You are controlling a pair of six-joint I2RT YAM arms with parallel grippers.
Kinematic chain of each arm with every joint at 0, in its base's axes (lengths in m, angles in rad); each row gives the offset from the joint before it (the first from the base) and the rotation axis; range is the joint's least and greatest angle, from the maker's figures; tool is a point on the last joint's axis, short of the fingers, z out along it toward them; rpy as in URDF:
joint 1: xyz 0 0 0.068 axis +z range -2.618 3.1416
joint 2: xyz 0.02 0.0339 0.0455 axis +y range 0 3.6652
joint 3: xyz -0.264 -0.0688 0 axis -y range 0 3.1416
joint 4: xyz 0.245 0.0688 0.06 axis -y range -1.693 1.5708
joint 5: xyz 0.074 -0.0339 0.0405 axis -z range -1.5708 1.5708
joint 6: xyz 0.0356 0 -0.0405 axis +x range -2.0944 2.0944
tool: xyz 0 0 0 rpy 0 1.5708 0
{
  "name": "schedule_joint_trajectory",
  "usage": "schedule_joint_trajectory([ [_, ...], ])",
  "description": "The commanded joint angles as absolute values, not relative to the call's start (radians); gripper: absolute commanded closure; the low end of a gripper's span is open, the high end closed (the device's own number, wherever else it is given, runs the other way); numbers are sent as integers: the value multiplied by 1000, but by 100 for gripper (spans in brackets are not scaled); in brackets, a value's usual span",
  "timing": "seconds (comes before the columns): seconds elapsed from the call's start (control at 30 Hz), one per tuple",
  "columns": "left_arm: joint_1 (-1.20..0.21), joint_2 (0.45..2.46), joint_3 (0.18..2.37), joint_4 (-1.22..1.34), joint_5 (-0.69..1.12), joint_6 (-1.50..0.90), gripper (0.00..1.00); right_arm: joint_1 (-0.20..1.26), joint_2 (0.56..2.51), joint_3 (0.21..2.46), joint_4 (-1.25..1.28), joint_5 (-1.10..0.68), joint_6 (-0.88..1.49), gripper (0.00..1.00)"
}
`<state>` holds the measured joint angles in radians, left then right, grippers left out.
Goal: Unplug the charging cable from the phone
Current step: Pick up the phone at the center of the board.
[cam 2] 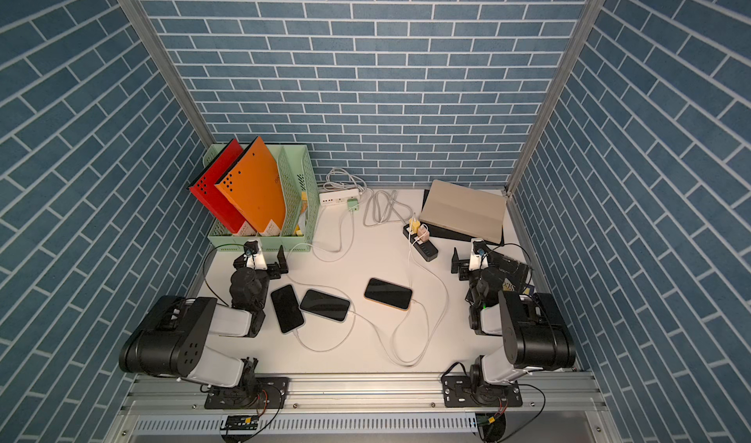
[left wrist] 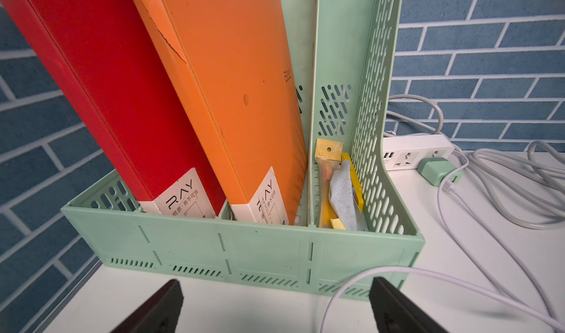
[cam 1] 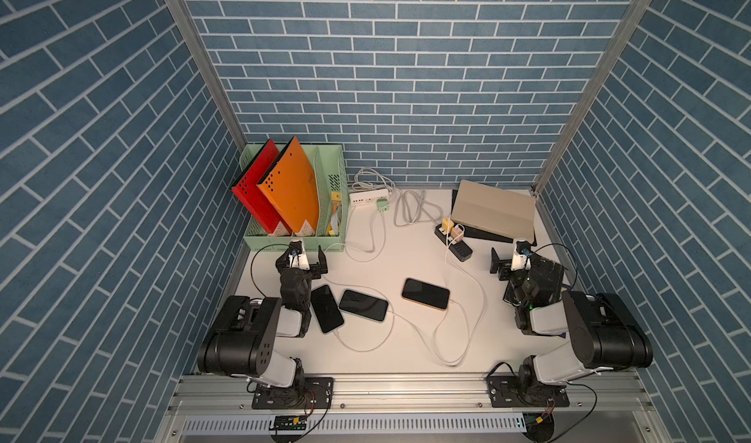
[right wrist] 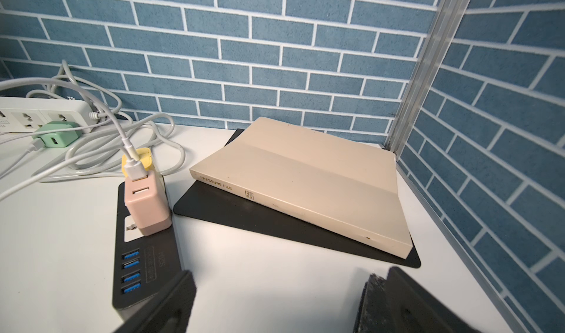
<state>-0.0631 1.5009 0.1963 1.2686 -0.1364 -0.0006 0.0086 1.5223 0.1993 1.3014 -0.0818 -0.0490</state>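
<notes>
**Both claws wide open, phones plugged in**

Left claw gapes empty, just short of the green file rack. Right claw gapes empty too, near the beige file. Three phones lie mid-tabletop. The orange-edged phone is rightmost, with its white cable plugged in.

Brightness: top views dim on the walls, brightest on the white surface; wrist views evenly bright.
Source: soft light from overhead.
Shadows: faint and short beside the phones.
Glare: mild sheen on the orange folder.
Focus: left hand and right hand blurred in the wrist views; the rest sharp.
Distortion: the walls bow toward wrist-view edges.
</notes>
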Motion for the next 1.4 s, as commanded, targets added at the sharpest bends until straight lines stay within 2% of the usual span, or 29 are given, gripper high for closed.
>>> schedule_joint_trajectory([
  [0.0, -56, 1507, 213, 1262, -130, -2, 0, 12, 1530, 211, 1301, -71, -34, 1],
  [0.17, -54, 1508, 213, 1262, -130, -2, 0, 11, 1526, 208, 1303, -70, -34, 0],
  [0.27, -56, 1491, 226, 1228, -193, -25, 0, 12, 1474, 181, 1323, -132, -53, 0],
  [0.37, -59, 1459, 261, 1135, -275, -55, 0, 17, 1396, 197, 1204, -137, -65, 1],
  [0.5, -60, 1423, 433, 783, -321, -89, 0, 45, 1288, 270, 964, -109, -54, 1],
  [0.7, -62, 1381, 485, 638, -260, -164, 0, 107, 1248, 496, 507, -176, -23, 0],
  [0.93, -78, 1267, 497, 508, -244, -220, 0, 251, 1317, 816, -2, -178, -73, 0],
  [1.2, -83, 1161, 508, 382, -195, -286, 0, 415, 1437, 1074, -335, -234, -169, 0],
  [1.37, -84, 1121, 504, 351, -161, -303, 0, 532, 1540, 1201, -499, -189, -237, 1],
])
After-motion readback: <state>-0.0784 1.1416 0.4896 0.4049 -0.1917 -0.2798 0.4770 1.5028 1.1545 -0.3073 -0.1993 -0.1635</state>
